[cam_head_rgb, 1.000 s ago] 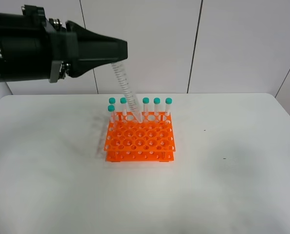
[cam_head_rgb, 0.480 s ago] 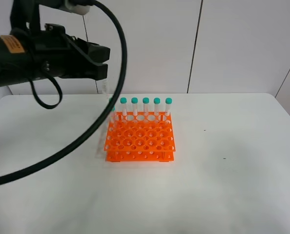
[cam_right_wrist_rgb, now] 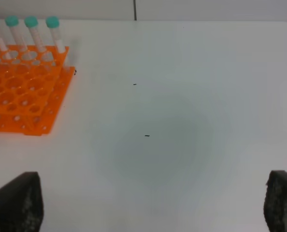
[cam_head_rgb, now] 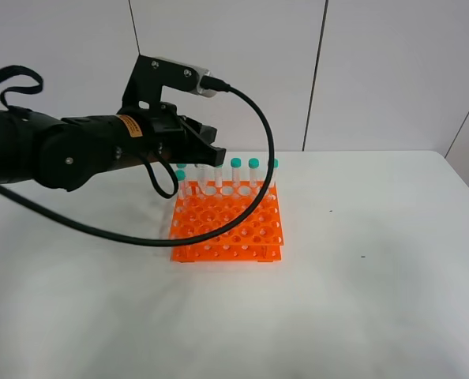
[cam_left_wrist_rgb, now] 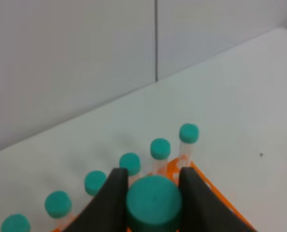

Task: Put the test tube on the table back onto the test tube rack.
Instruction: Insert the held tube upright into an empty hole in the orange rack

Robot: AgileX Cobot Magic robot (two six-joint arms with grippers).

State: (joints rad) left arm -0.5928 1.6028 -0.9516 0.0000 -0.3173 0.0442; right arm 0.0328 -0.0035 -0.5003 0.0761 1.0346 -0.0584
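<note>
Left end effector (cam_head_rgb: 211, 152) is clamped on the test tube (cam_left_wrist_rgb: 154, 200), with a finger on either side of its teal cap. It sits over the orange test tube rack (cam_head_rgb: 226, 229), in front of the back row of capped tubes (cam_head_rgb: 253, 164). Can't tell if the tip is in a hole. Right end effector (cam_right_wrist_rgb: 148, 205) is spread wide, holding nothing, over the desk (cam_head_rgb: 361, 300).

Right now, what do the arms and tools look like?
Left arm: bulky, rounded, matte black, with a small orange label. On top sits a black bracket with a light grey part, and a black cable loops from it. Left tool: black, tapering fingers. Right tool: only two dark, rough-surfaced fingertips show; its arm is out of view.
</note>
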